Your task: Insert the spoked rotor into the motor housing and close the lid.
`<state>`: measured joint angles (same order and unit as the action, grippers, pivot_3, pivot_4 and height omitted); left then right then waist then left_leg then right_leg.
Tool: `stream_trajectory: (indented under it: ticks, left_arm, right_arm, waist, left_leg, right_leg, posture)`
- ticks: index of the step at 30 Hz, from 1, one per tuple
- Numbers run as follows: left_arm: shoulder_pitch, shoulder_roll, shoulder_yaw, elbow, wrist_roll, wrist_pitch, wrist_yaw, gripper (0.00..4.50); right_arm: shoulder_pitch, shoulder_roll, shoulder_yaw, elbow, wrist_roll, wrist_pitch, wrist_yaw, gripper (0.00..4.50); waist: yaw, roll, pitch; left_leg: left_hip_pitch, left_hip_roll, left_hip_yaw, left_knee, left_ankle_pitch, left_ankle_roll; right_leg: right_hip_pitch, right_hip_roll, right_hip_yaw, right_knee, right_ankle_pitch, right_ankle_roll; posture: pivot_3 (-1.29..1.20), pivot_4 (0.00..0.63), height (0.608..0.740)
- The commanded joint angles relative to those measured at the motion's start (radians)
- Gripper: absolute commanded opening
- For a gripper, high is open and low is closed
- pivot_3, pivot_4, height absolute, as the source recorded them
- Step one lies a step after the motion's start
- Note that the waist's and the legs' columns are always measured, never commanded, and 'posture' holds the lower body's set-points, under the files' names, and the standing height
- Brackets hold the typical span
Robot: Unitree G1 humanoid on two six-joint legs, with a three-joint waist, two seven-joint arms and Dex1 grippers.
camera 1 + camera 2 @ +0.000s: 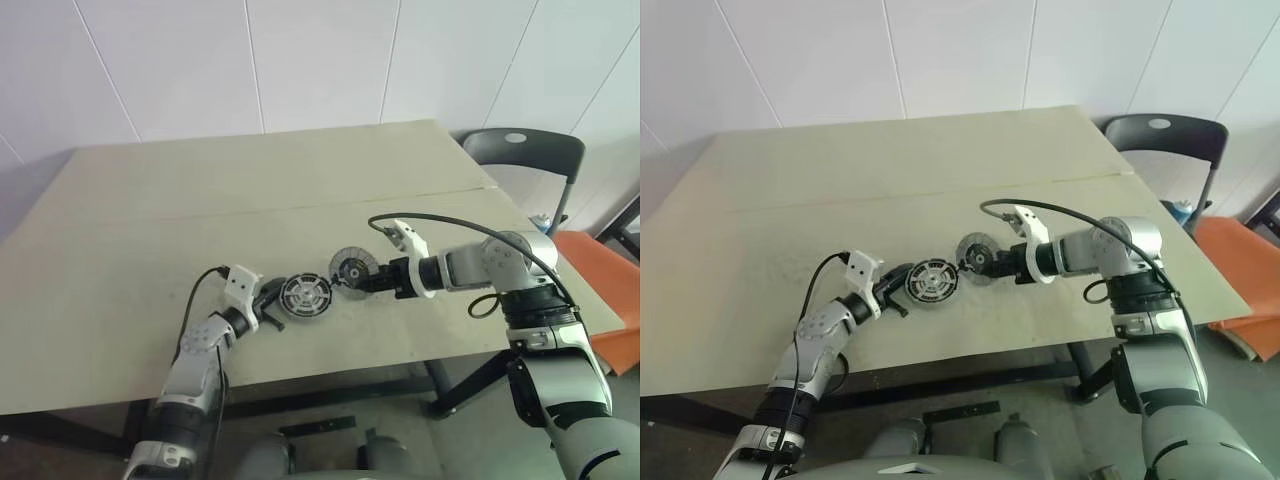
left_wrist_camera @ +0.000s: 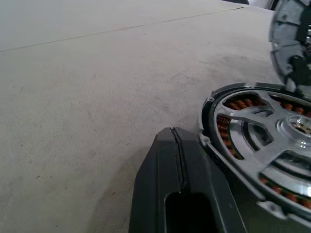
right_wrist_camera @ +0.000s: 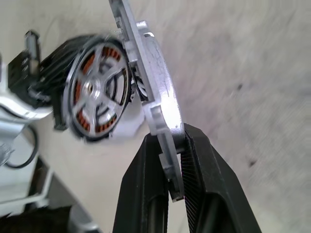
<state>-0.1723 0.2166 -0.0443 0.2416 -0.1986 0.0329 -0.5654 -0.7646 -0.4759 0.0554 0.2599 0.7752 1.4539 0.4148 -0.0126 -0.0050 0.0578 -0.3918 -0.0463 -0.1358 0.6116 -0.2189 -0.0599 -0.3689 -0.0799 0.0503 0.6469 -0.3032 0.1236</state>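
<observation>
The motor housing (image 1: 286, 311) lies flat on the table near the front edge. The silver spoked rotor (image 1: 305, 295) sits inside it, and copper-red windings (image 2: 237, 104) show between the spokes. My left gripper (image 1: 271, 303) is shut, with its fingertips (image 2: 176, 145) right against the housing's left rim and nothing between them. My right gripper (image 3: 177, 148) is shut on the rim of the lid (image 1: 348, 267), a silver-grey disc. The lid is held on edge and tilted, just right of the housing and a little above the table.
A dark chair (image 1: 525, 150) stands behind the table's far right corner, and something orange (image 1: 592, 262) lies to the right. A seam (image 1: 300, 208) runs across the pale table top. A black cable (image 1: 440, 222) arcs over my right wrist.
</observation>
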Motion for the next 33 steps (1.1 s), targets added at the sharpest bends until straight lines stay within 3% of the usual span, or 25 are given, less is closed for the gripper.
stream_trajectory:
  ticks: [1, 11, 17, 24, 28, 33]
  left_arm:
    - [-0.012, -0.001, -0.005, 0.005, 0.008, -0.008, -0.006, 0.00]
    - [-0.008, 0.007, 0.021, 0.001, -0.012, -0.006, -0.008, 0.00]
    - [-0.006, 0.019, 0.038, 0.004, -0.013, -0.001, -0.009, 0.00]
    - [-0.011, 0.020, 0.043, 0.010, -0.015, 0.000, -0.006, 0.00]
    - [-0.014, 0.018, 0.043, 0.012, -0.015, 0.002, -0.005, 0.00]
    - [-0.013, 0.014, 0.041, 0.013, -0.014, 0.003, -0.001, 0.00]
  right_arm:
    - [-0.024, 0.010, -0.036, -0.017, -0.054, -0.077, 0.000, 0.13]
    - [0.029, 0.014, 0.034, -0.201, -0.059, -0.108, 0.127, 0.13]
    - [0.009, -0.089, 0.258, -0.358, -0.241, -0.277, 0.193, 0.13]
    - [0.024, -0.145, 0.406, -0.419, -0.449, -0.410, 0.173, 0.13]
    - [0.027, -0.102, 0.402, -0.411, -0.525, -0.426, 0.114, 0.13]
    - [0.021, 0.046, 0.267, -0.423, -0.439, -0.267, 0.078, 0.13]
  waist:
    - [0.001, 0.000, 0.000]
    - [0.000, 0.000, 0.000]
    - [-0.005, 0.000, 0.000]
    - [-0.004, 0.000, 0.000]
    - [-0.003, 0.000, 0.000]
    - [-0.002, 0.000, 0.000]
  left_leg:
    - [0.000, 0.000, 0.000, 0.000, 0.000, 0.000]
    - [0.000, 0.000, 0.000, 0.000, 0.000, 0.000]
    - [0.000, 0.000, 0.000, 0.000, 0.000, 0.000]
    - [0.000, 0.000, 0.000, 0.000, 0.000, 0.000]
    - [0.000, 0.000, 0.000, 0.000, 0.000, 0.000]
    - [0.000, 0.000, -0.001, 0.000, 0.000, 0.000]
  right_leg:
    - [0.000, 0.000, 0.000, 0.000, 0.000, 0.000]
    - [0.000, 0.000, 0.000, 0.000, 0.000, 0.000]
    - [-0.001, 0.000, 0.000, 0.000, 0.000, 0.001]
    - [-0.001, 0.000, 0.000, 0.000, 0.000, 0.000]
    - [-0.002, 0.000, 0.000, 0.000, 0.000, 0.000]
    - [-0.001, 0.000, 0.000, 0.001, 0.000, 0.000]
  posture:
    - [0.00, 0.000, 0.740]
    - [0.00, 0.000, 0.740]
    - [0.00, 0.000, 0.740]
    - [0.00, 0.000, 0.740]
    - [0.00, 0.000, 0.740]
    - [0.00, 0.000, 0.740]
